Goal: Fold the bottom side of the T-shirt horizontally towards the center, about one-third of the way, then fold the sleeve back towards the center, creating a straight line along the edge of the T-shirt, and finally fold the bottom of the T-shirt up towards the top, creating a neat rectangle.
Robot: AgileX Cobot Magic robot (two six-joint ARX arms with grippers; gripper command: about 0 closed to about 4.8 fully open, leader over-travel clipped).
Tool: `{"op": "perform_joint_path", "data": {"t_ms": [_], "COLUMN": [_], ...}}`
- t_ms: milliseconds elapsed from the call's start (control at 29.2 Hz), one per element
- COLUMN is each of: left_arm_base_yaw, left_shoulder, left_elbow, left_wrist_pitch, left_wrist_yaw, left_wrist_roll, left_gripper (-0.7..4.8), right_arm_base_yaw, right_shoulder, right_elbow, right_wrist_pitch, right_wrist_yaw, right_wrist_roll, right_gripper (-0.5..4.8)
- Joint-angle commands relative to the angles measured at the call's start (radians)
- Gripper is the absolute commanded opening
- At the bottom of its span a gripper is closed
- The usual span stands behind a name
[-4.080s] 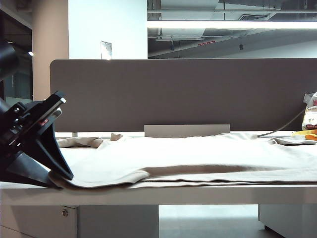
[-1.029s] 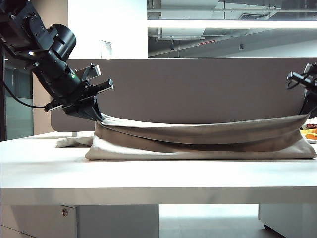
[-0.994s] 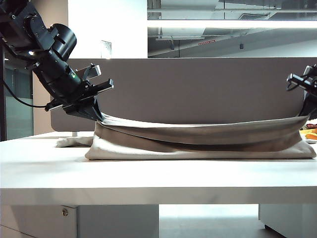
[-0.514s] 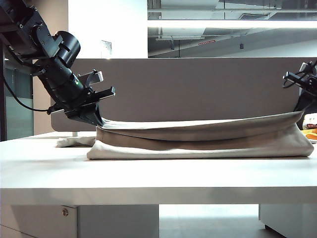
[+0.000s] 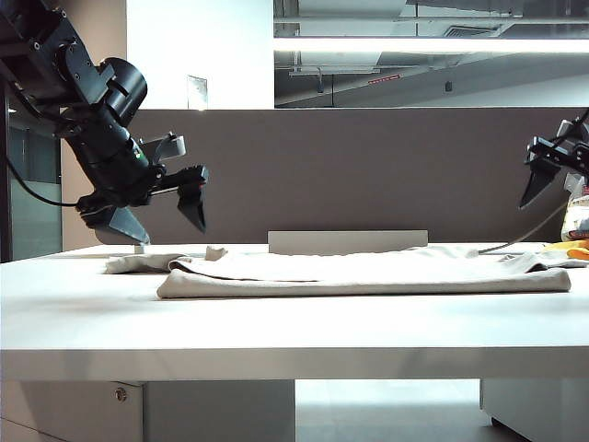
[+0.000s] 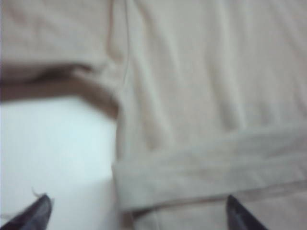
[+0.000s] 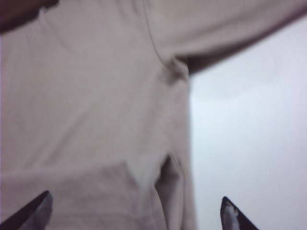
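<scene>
T-shirt (image 5: 368, 273) laid flat on tabletop (image 5: 276, 327), long-side fold judged done. Left gripper (image 5: 156, 216) and right gripper (image 5: 552, 180) hung above cloth ends, fingers apart, nothing held. Sleeve fold, hem-up fold judged left.

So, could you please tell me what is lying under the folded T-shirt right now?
Only the white desk shows beneath the T-shirt. Its lower cloth layers are covered by the top fold. Both the left gripper and right gripper hang open above it, holding nothing.
</scene>
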Motion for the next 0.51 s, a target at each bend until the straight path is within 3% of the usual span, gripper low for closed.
{"op": "perform_joint_path", "data": {"t_ms": [34, 137, 514], "left_arm_base_yaw": [0.000, -0.001, -0.004], "left_shoulder": [-0.009, -0.009, -0.008], "left_elbow": [0.003, 0.003, 0.003], "left_wrist_pitch": [-0.077, -0.133, -0.224], "left_wrist_yaw": [0.028, 0.093, 0.179], "left_wrist_roll": [0.000, -0.002, -0.009], "left_gripper": [4.79, 4.79, 4.79], "right_arm_base_yaw": [-0.006, -0.010, -0.003], "right_shoulder": [-0.004, -0.005, -0.003], "right_elbow": [0.005, 0.005, 0.004], "right_wrist_pitch": [-0.074, -0.121, -0.222], "right_wrist_yaw": [0.005, 0.005, 0.006], "right_wrist_roll": [-0.035, -0.064, -0.087], "right_gripper": [3.97, 3.71, 3.71]}}
